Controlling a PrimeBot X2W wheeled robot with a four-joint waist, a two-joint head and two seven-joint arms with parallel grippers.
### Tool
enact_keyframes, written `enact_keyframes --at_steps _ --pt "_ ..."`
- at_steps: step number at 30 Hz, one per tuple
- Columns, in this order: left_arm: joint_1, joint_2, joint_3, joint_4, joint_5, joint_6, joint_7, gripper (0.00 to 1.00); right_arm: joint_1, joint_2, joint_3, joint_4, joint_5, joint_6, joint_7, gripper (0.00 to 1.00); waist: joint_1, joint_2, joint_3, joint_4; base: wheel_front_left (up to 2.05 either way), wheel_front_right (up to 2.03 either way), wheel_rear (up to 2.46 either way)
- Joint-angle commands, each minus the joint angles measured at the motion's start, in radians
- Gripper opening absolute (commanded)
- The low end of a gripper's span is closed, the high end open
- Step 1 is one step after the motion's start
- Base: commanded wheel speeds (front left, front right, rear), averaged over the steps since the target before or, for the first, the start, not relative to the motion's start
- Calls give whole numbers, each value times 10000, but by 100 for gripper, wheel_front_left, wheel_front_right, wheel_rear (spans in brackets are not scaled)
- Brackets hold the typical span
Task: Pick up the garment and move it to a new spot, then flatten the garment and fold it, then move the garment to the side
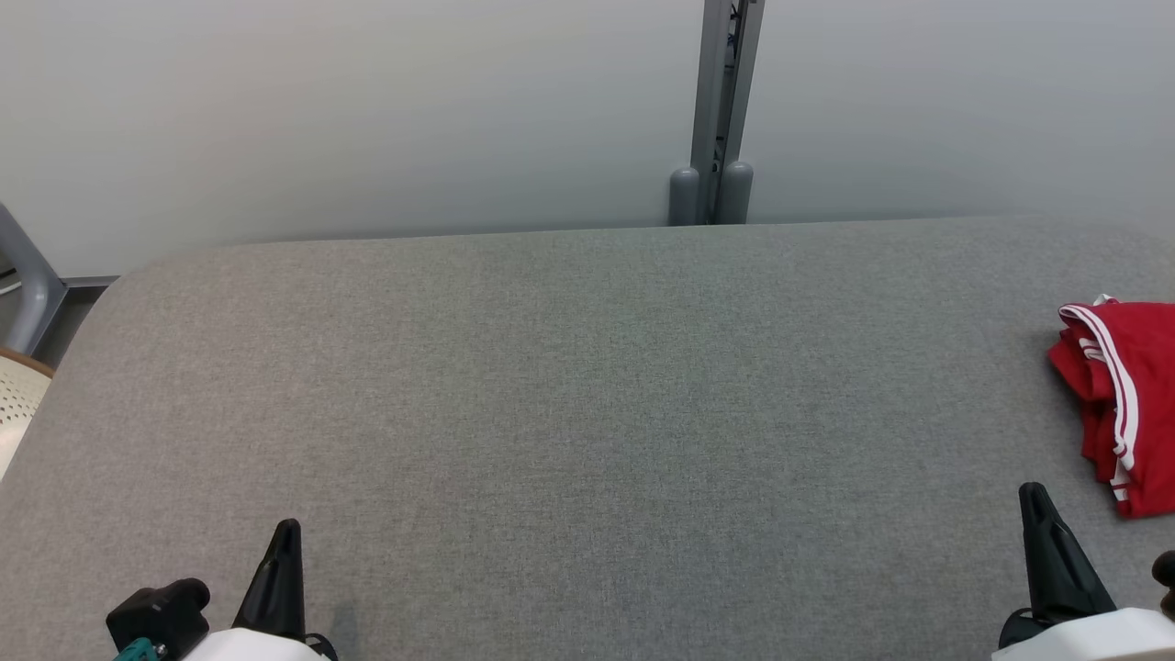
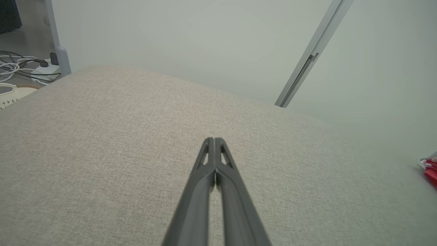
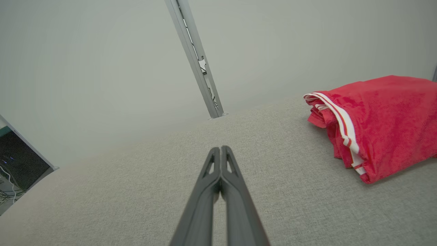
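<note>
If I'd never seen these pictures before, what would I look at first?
The bright red garment with white stripes, bundled at the right edge of the grey table, jumps out first. Next come the left gripper and right gripper at the bottom corners of the head view, dark jaws shut and empty. A grey metal post stands behind the table.

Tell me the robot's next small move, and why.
Probably open the right tool and reach toward the red garment: that tool and the left tool are both shut and empty, and the garment lies untouched, nearest the right one.
</note>
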Motion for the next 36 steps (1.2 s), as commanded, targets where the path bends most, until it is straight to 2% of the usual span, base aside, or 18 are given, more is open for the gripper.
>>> enact_keyframes --at_steps 1,36 --pt "-369 27 187 -88 -369 -127 57 0 -319 -88 -11 -74 469 0 93 0 0 0 2 3 0 0 0" --pt "-1031 -659 1397 238 -4463 -1202 1153 0 -1132 -142 -7 784 5496 1 783 0 0 0 52 50 0 0 0"
